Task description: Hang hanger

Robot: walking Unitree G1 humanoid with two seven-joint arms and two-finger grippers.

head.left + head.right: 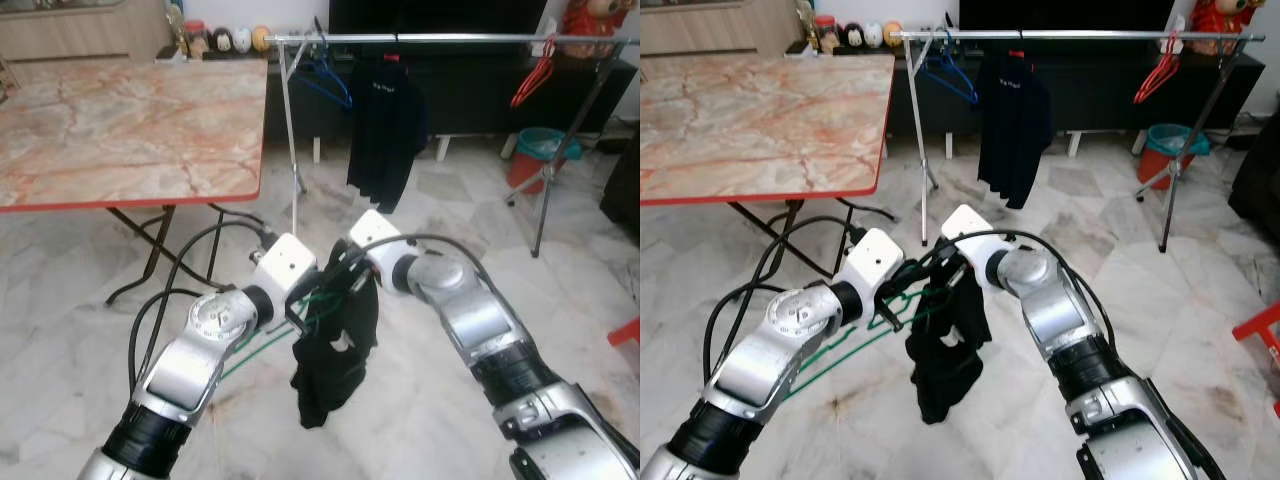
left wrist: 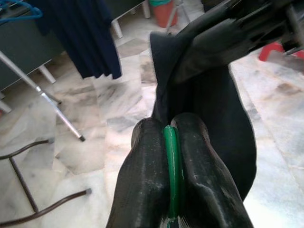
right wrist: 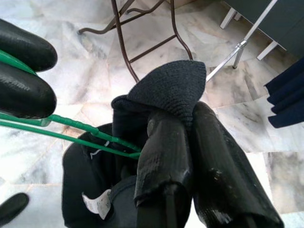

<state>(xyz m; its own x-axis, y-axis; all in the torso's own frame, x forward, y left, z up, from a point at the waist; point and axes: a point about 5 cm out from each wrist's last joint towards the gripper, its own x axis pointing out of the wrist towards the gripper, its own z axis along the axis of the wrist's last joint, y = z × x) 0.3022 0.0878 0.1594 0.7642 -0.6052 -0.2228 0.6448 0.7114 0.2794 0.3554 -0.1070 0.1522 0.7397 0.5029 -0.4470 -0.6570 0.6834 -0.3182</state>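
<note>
While I hold both arms in the lower middle of the frame, the left gripper (image 2: 173, 156) has its fingers pressed tight on the green hanger (image 2: 171, 166), with no gap left. The right gripper (image 3: 192, 142) is clamped on a fold of the black garment (image 1: 335, 360), which drapes from that gripper with only one end of the hanger inside the cloth. The clothes rack (image 1: 450, 39) stands well apart, in the upper part of the frame, already carrying a dark shirt (image 1: 385, 125), a blue hanger (image 1: 325, 80) and a red hanger (image 1: 532, 78). I judge the risk is the garment sliding off the thin wire while I walk, or the hook missing the rail.
</note>
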